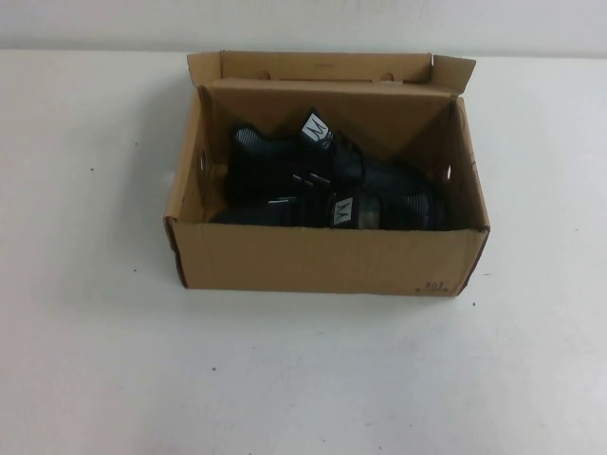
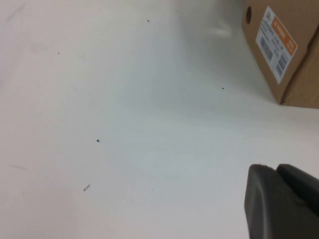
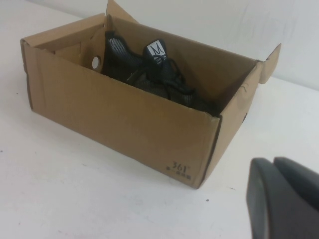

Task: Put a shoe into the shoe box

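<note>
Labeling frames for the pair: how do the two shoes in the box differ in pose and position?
1. The rear shoe lies diagonally, tongue tag raised toward the lid flap; the front shoe lies along the shoe box's near wall.
2. The rear shoe is mostly exposed; the front shoe is partly hidden by that wall.
Shared: both black with white tags, inside the box. Left gripper and right gripper sit outside, over the table.

The brown corrugated cardboard shoe box (image 3: 129, 119) carries the small dark print "361°" low at one corner of its long side. On its end wall sits a white and orange sticker (image 2: 275, 44) with barcodes, its lettering too small to read. The white tongue tags (image 1: 317, 131) of the black mesh sneakers show a dark M-like logo.
</note>
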### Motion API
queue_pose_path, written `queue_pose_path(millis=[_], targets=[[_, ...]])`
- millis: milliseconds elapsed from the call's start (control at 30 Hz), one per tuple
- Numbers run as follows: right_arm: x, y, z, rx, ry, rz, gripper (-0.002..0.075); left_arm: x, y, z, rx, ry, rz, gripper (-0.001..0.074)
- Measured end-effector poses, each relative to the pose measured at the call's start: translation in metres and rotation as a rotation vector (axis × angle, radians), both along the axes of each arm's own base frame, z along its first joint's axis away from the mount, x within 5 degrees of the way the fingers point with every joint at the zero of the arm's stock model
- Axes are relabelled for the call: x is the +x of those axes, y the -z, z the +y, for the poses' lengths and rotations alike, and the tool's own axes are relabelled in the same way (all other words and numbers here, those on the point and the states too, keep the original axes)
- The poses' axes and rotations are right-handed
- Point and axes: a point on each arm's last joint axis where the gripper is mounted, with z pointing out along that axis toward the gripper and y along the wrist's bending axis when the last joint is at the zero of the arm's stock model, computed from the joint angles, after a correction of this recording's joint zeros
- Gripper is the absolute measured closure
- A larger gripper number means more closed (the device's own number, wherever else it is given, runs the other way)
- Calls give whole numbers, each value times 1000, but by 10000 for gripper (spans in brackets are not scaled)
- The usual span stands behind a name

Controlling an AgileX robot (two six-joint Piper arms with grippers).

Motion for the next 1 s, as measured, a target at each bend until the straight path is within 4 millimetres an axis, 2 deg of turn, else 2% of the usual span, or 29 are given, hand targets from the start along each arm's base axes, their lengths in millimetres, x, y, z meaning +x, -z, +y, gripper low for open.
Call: queue_pose_path(millis=[800, 1000], targets=[[0, 0, 0, -1, 4, -1, 743, 0, 0, 0, 0, 0, 1, 736], [-1, -1, -8, 38, 179, -18, 743, 0, 0, 0, 0, 0, 1, 736]])
